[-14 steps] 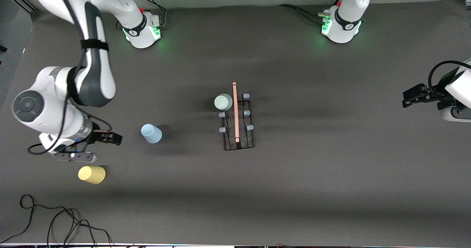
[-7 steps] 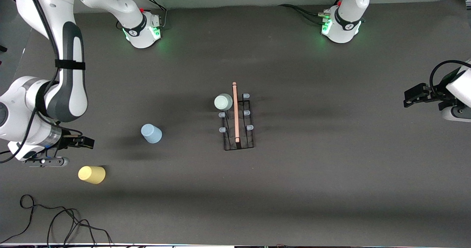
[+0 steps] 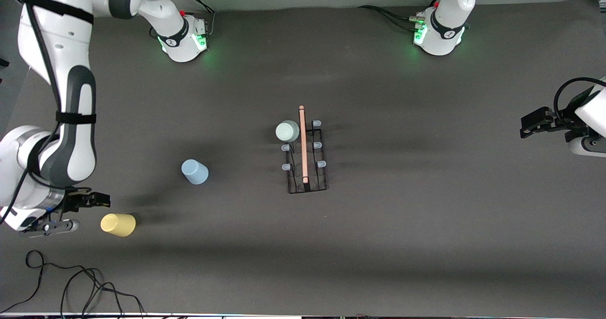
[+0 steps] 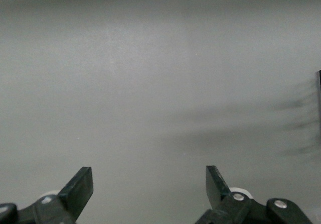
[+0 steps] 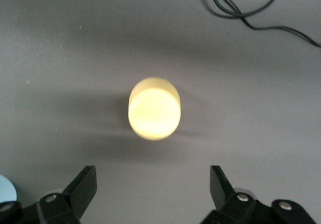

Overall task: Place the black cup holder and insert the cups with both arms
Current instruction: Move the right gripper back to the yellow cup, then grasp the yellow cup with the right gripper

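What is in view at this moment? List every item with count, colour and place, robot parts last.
black cup holder: one, black wire with wooden handle, mid-table.
pale green cup: one, upturned on a holder peg.
light blue cup: one, on the table toward the right arm's end.
yellow cup: one, nearer the front camera than the blue one.
cables: black, at the table edge.
right gripper: black, jaws open, beside the yellow cup.
left gripper: black, jaws open, waiting at the left arm's end.
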`<state>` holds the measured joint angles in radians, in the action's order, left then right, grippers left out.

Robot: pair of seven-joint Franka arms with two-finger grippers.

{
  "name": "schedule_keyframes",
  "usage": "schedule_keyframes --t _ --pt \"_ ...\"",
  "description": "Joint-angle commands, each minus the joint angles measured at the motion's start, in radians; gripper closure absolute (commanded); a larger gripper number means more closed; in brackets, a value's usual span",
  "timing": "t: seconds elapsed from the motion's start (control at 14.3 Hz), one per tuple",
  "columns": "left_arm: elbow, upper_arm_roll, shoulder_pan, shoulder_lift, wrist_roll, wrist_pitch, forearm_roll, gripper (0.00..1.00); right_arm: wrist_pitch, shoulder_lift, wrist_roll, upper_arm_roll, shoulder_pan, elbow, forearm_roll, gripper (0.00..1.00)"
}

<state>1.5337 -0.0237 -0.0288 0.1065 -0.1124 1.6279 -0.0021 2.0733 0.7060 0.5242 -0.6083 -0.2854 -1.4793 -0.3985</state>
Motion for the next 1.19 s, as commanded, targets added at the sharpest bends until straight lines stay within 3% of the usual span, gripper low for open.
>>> schedule_keyframes --t 0.0,0.28,1.12 --pt "-0.009 -0.002 0.001 -0.001 -0.018 0.004 -0.01 0.0 -0.058 0.079 0.025 0.096 0.112 0.157 -0.025 0.0" --pt "-0.009 -0.002 0.003 0.001 -0.018 0.004 -0.01 0.0 -0.064 0.156 -0.009 0.102 0.112 0.244 -0.036 0.0" --pt "-0.007 -0.004 0.003 -0.001 -0.018 0.001 -0.01 0.0 -0.05 0.231 0.003 0.107 0.114 0.244 -0.053 0.0"
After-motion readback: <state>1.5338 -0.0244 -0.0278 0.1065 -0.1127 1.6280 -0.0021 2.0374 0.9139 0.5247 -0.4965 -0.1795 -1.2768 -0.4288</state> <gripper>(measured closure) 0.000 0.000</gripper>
